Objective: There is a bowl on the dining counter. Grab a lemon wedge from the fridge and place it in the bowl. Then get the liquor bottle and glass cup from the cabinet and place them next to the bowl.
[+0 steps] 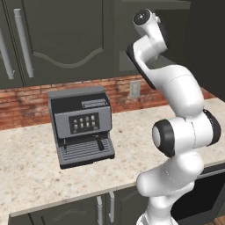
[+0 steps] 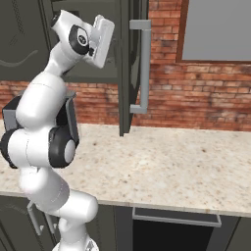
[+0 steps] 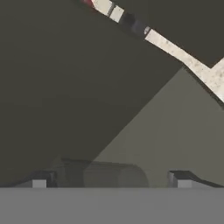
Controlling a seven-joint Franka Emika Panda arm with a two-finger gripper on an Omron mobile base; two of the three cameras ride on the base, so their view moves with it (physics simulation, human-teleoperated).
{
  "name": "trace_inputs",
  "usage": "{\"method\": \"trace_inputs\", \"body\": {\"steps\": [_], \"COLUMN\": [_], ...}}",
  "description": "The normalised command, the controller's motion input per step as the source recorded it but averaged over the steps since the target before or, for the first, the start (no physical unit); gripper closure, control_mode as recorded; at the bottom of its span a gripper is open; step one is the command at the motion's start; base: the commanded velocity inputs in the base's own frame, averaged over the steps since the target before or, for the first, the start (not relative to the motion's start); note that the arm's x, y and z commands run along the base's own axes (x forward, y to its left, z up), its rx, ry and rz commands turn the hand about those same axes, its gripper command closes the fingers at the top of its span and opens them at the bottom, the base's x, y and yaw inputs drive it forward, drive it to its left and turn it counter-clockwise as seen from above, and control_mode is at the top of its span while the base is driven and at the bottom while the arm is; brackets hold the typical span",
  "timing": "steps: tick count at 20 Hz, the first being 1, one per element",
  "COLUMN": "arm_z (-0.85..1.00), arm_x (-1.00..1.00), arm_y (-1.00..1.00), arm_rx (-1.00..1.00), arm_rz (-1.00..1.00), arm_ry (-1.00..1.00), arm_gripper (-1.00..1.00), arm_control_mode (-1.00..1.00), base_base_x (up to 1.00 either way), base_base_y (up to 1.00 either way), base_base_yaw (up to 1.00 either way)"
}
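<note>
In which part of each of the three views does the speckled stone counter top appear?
Left base view: the counter top crosses the lower half, under the coffee machine.
Right base view: the counter top spans the lower middle, right of the arm.
Hand view: the counter top is a thin slanted strip at the upper right.
Shared landmark: the red brick wall behind it in both base views.
</note>
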Motion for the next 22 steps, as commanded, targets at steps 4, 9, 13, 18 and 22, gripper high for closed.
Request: {"method": "trace_inputs", "body": {"steps": [4, 9, 13, 18, 22], "arm_z": [0.0, 0.0, 0.0, 0.09, 0.21], "arm_x": [-0.36, 0.02, 0.11, 0.0, 0.0], "arm_y": [0.15, 0.07, 0.05, 0.2, 0.29], "arm_rx": [0.0, 0.0, 0.01, 0.01, 0.0], "arm_rz": [0.0, 0.0, 0.0, 0.0, -0.01], "arm_ry": [-0.17, -0.07, -0.02, -0.07, -0.04], "arm_gripper": [-1.0, -1.0, -1.0, -1.0, -1.0], "arm_control_mode": [-1.0, -1.0, -1.0, -1.0, -1.0], "base_base_x": [0.0, 0.0, 0.0, 0.0, 0.0], "base_base_y": [0.0, 0.0, 0.0, 0.0, 0.0], "base_base_yaw": [0.0, 0.0, 0.0, 0.0, 0.0]}}
